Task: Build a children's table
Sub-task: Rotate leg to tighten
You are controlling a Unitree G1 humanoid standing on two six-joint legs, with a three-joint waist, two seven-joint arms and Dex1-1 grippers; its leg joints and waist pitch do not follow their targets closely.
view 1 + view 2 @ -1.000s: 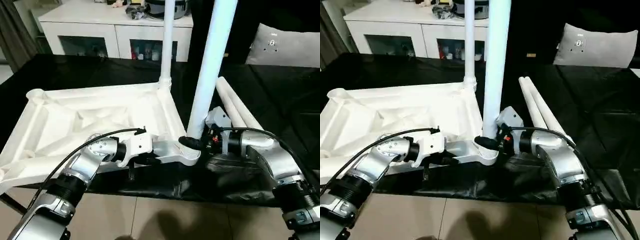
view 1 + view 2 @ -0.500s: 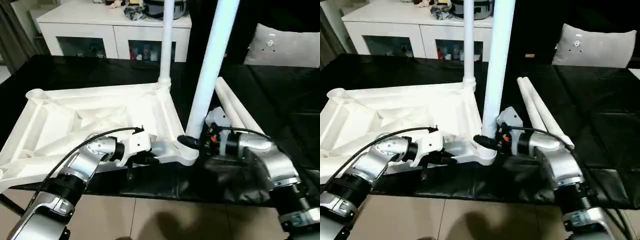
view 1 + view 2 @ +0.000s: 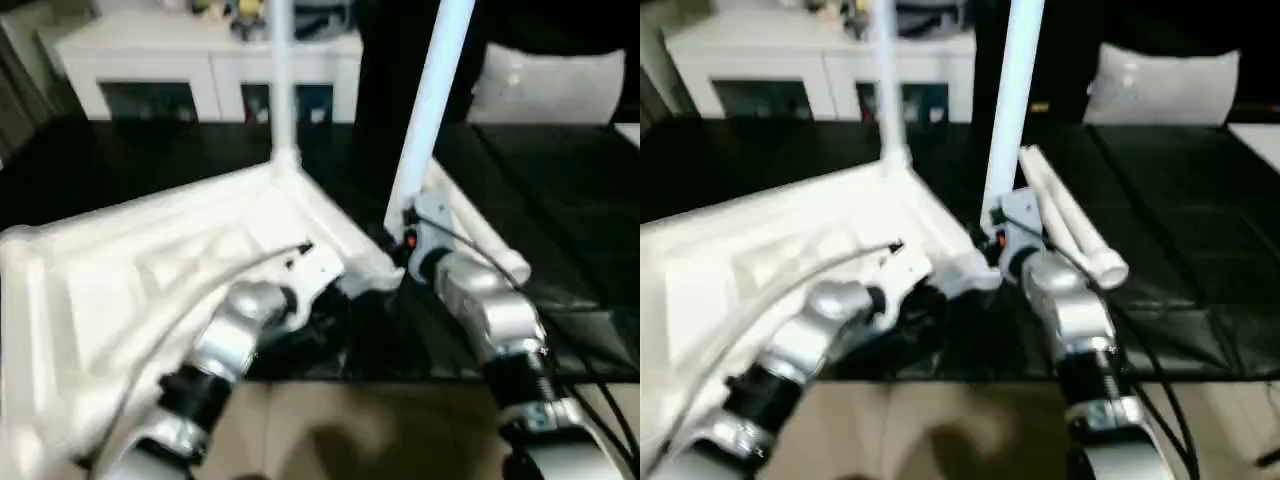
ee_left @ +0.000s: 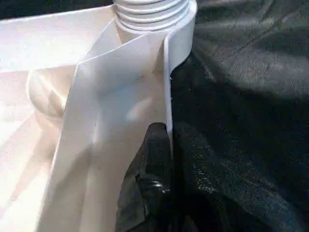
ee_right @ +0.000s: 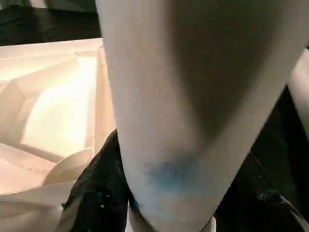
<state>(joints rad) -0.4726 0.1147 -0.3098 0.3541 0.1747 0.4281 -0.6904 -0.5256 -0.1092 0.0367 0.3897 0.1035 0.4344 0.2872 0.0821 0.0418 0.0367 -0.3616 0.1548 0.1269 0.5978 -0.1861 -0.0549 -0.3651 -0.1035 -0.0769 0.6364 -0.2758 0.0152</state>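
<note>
Second leg seated — tabletop swung round

You've turned the tabletop (image 3: pixel 150 250): its gripped corner now sits nearer the middle, though the camera has shifted too. Your left gripper (image 4: pixel 166 145) is pinched shut on the rim; your right gripper (image 5: pixel 159 212) clasps the near leg (image 3: pixel 430 110) at its base, upright in its socket. Far leg (image 3: pixel 280 80) stands, two spare legs (image 3: pixel 1065 215) lie alongside — next corner awaits.

A black-covered surface (image 3: pixel 560 190) carried the work. The inverted tabletop (image 3: pixel 150 270) lay on it by the left gripper (image 3: pixel 330 300). Two loose legs (image 3: pixel 1065 215) lay side by side on it, just beyond the right gripper (image 3: pixel 405 250).
</note>
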